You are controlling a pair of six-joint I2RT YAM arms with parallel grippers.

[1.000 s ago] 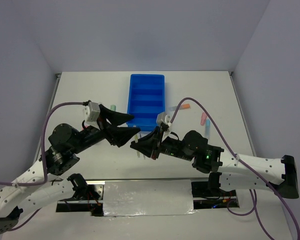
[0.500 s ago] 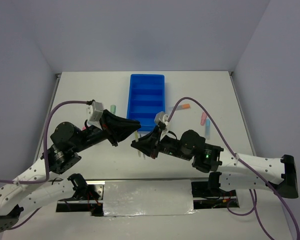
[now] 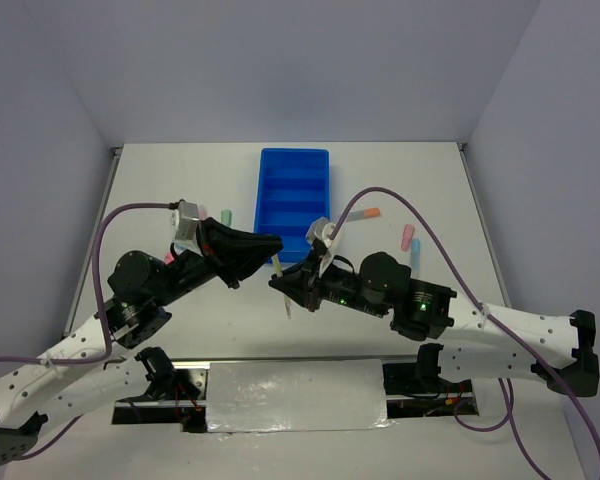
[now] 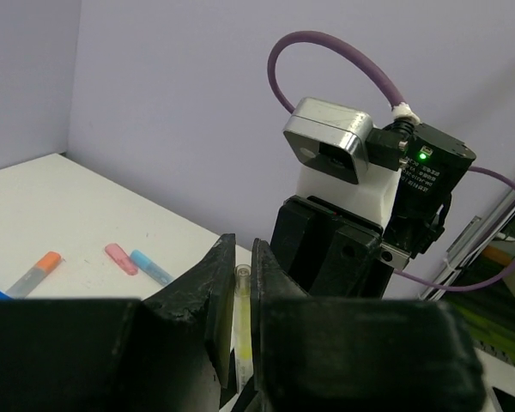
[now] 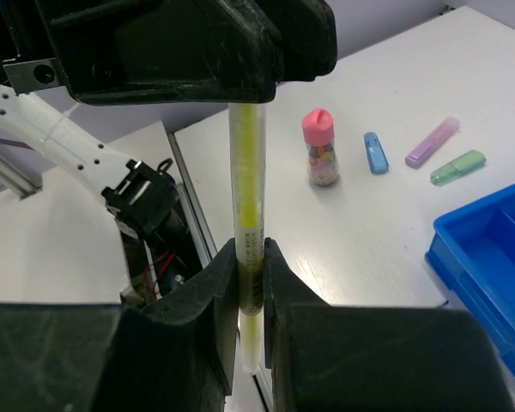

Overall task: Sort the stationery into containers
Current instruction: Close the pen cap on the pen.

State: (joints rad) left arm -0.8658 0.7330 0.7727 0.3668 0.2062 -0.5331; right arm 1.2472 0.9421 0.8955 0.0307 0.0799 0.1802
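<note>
A thin yellow pen (image 3: 283,288) hangs in the air in front of the blue tray (image 3: 293,195), held at both ends. My left gripper (image 3: 272,246) is shut on its upper end; in the left wrist view the pen (image 4: 241,318) sits pinched between the black fingers (image 4: 243,249). My right gripper (image 3: 281,284) is shut on its lower part, and in the right wrist view the pen (image 5: 247,189) rises from the fingers (image 5: 250,249) up into the left gripper (image 5: 240,51). The tray's compartments look empty.
Right of the tray lie an orange-grey marker (image 3: 365,214), a pink piece (image 3: 407,237) and a blue piece (image 3: 416,258). Left of it lie a green piece (image 5: 456,166), a purple piece (image 5: 432,142), a small blue piece (image 5: 376,152) and a pink-capped bottle (image 5: 320,148).
My left gripper went from open to shut on the pen's upper end. Both grippers drew a little closer together over the table, the right one still holding the pen.
</note>
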